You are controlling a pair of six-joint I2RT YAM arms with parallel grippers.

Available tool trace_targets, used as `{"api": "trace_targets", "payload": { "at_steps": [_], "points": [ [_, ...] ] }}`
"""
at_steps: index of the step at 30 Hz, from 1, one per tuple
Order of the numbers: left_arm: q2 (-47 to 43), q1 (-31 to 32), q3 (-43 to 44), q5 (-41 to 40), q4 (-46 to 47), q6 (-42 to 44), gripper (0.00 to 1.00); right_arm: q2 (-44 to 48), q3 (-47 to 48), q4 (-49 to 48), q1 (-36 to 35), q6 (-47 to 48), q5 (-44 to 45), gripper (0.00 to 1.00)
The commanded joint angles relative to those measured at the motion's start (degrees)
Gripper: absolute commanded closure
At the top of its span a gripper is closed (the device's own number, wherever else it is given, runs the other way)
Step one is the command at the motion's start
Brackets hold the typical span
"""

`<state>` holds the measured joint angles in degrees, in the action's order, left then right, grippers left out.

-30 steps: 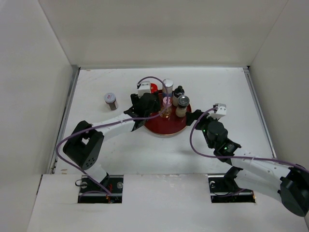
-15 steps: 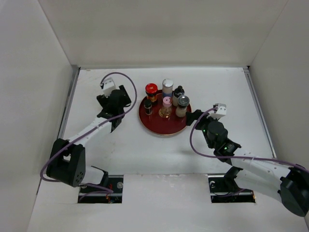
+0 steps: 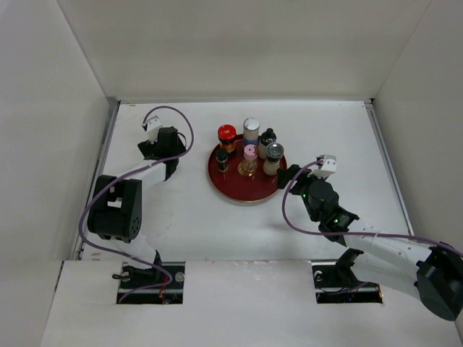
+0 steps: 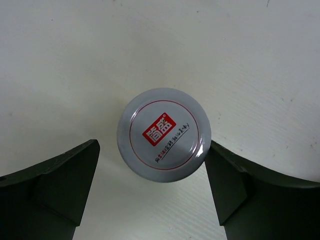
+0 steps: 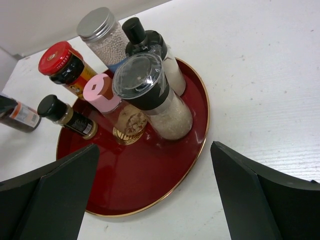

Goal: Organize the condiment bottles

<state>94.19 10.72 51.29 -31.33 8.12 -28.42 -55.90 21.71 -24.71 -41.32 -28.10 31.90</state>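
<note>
Six condiment bottles stand on the round dark-red tray (image 3: 246,191): red-capped dark jar (image 3: 227,134), white blue-banded cylinder (image 3: 251,127), black-topped bottle (image 3: 268,137), pink-capped bottle (image 3: 249,153), grey-capped beige shaker (image 3: 275,154) and thin dark bottle (image 3: 222,157). The silver-lidded jar (image 4: 164,134) stands on the table left of the tray, hidden under my left gripper (image 3: 160,150) in the top view. My left gripper (image 4: 152,150) is open straight above it, fingers either side of the lid, the right finger (image 4: 225,175) nearly touching. My right gripper (image 3: 293,177) is open and empty at the tray's right rim.
White walls close in the table on the left, back and right. In the right wrist view the tray (image 5: 150,185) has bare floor at its front, the bottles clustered at its back. The left arm's purple cable (image 3: 184,130) loops above its wrist.
My left arm swung away from the tray to the left and now hovers over the silver-lidded jar. The right arm has barely moved.
</note>
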Motion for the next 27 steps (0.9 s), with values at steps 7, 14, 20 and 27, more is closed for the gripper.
{"api": "trace_targets", "payload": {
  "at_steps": [7,14,20,27],
  "points": [
    [3.72,-1.98,5.49,2.68,3.75,0.74,0.39,1.23,2.37,-2.98,-0.47,0.32,-0.96,0.00],
    [-0.22,0.47,1.55,-0.21,4.44,0.56,0.65,1.14,2.63,-2.89,-0.65,1.03,-0.87,0.00],
    [-15.06,8.29,-7.06,-4.96,4.10,0.83,0.66,1.58,2.37,-2.80,-0.65,1.03,-0.44,0.00],
    [-35.72,17.17,-11.12,-6.46,-10.03,1.18,0.67,1.93,2.19,-2.80,-0.65,1.03,-0.35,0.00]
  ]
}}
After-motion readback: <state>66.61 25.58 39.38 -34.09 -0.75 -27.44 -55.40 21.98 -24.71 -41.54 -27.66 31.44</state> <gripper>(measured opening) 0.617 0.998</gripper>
